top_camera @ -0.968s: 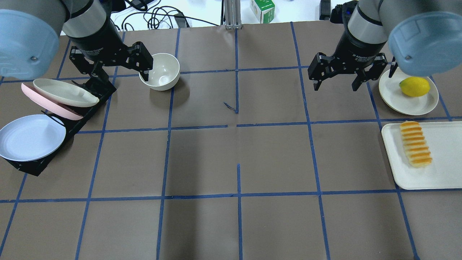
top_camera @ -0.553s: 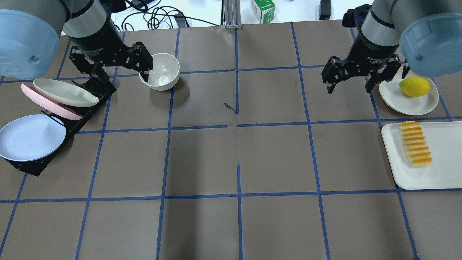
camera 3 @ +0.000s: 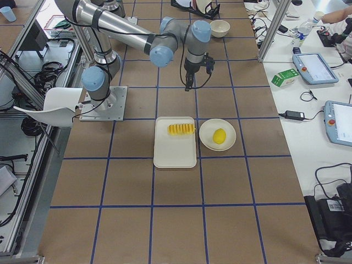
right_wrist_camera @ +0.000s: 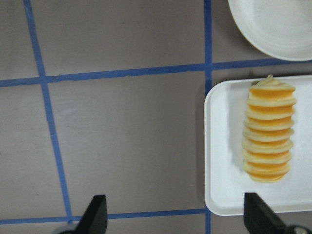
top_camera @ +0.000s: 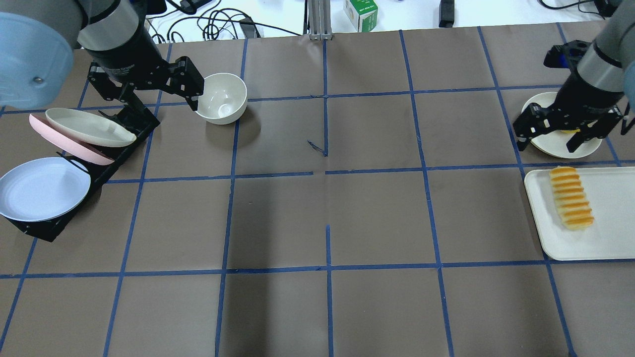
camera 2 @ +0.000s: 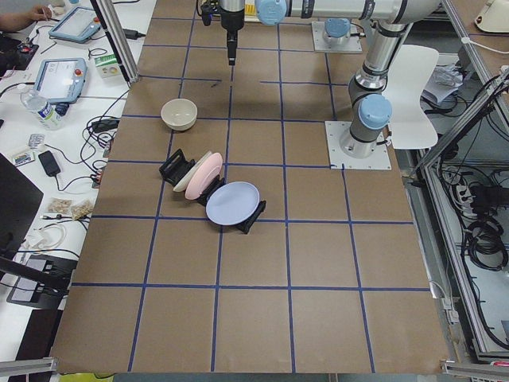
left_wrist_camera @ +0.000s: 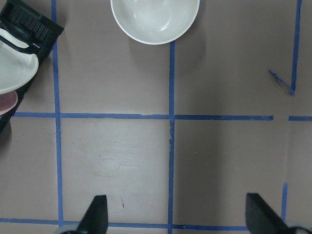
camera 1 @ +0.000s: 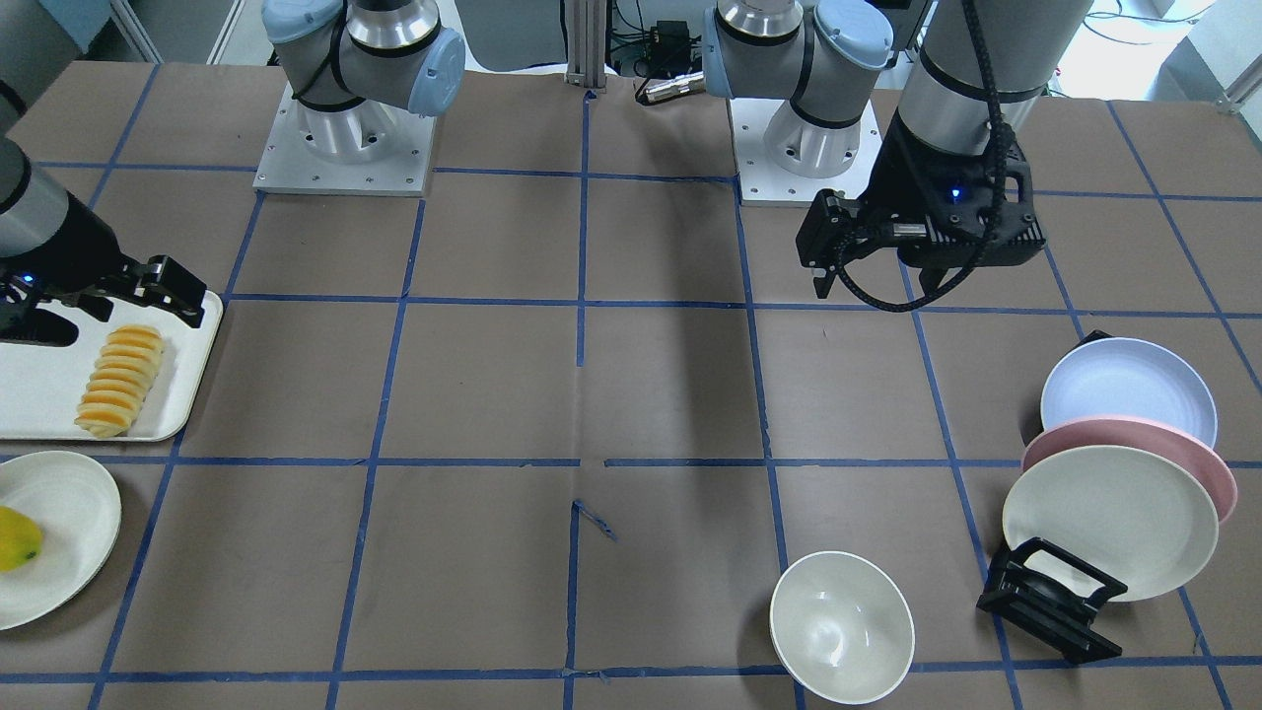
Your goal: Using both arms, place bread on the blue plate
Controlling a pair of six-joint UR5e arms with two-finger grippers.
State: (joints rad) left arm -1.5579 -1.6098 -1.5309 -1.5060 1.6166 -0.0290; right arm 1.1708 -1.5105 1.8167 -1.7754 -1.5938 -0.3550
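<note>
Overhead exterior: left claw (top_camera: pixel 162 103) and right claw (top_camera: pixel 546 147) both spread apart; bread (top_camera: pixel 571 197) lies on tray (top_camera: pixel 611 220).

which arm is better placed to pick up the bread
Right. The right gripper, open, hovers close to the bread on its tray; the left gripper is far off, by the bowl.

The left arm (camera 1: pixel 971 59) and right arm (camera 1: pixel 340 123) are grey-silver tubes with light-blue joint caps (camera 1: pixel 439 59) on square, screw-studded silver base plates (camera 1: pixel 286 177). A black cable (camera 1: pixel 989 89) runs to the black left gripper (camera 1: pixel 873 284), which has a small blue light (camera 1: pixel 952 192).
</note>
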